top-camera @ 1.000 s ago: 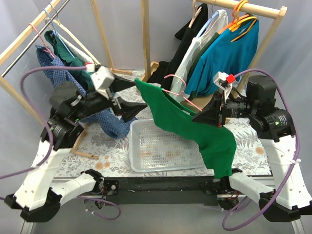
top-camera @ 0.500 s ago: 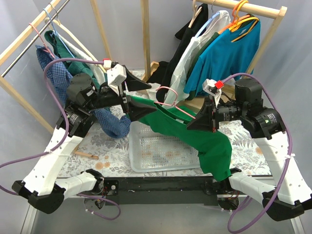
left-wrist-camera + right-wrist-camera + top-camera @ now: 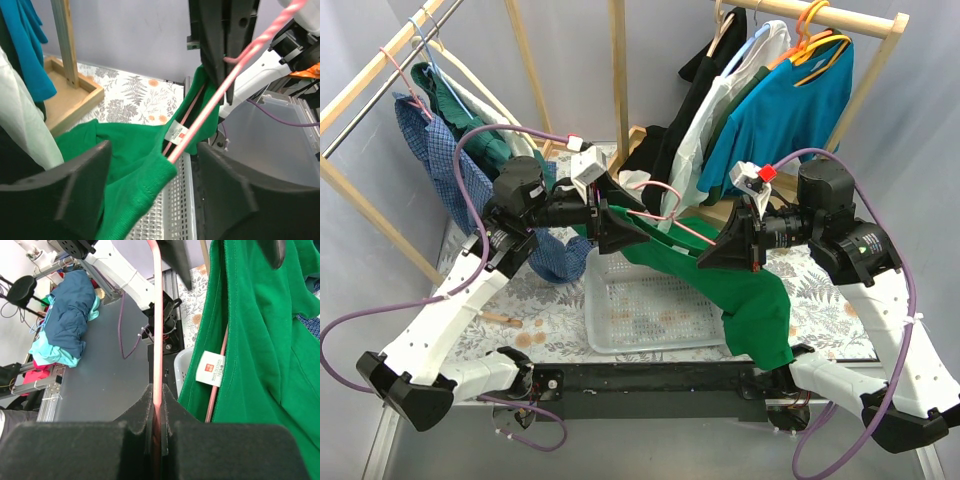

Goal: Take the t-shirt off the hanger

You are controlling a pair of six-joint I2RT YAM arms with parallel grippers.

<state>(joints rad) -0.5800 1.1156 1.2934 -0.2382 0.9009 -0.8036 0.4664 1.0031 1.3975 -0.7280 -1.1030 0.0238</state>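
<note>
Above the flowered table and white basket I see the right gripper clamping the pink hanger, and the left gripper standing apart at the green t-shirt.

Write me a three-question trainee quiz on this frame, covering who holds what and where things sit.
1. True or false: the right gripper is shut on the pink hanger.
2. What lies between the open fingers of the left gripper?
A. the green t-shirt
B. a checked blue shirt
C. a teal shirt
3. Short answer: which container sits below the t-shirt?

Key: 1 true; 2 A; 3 the white mesh basket.
</note>
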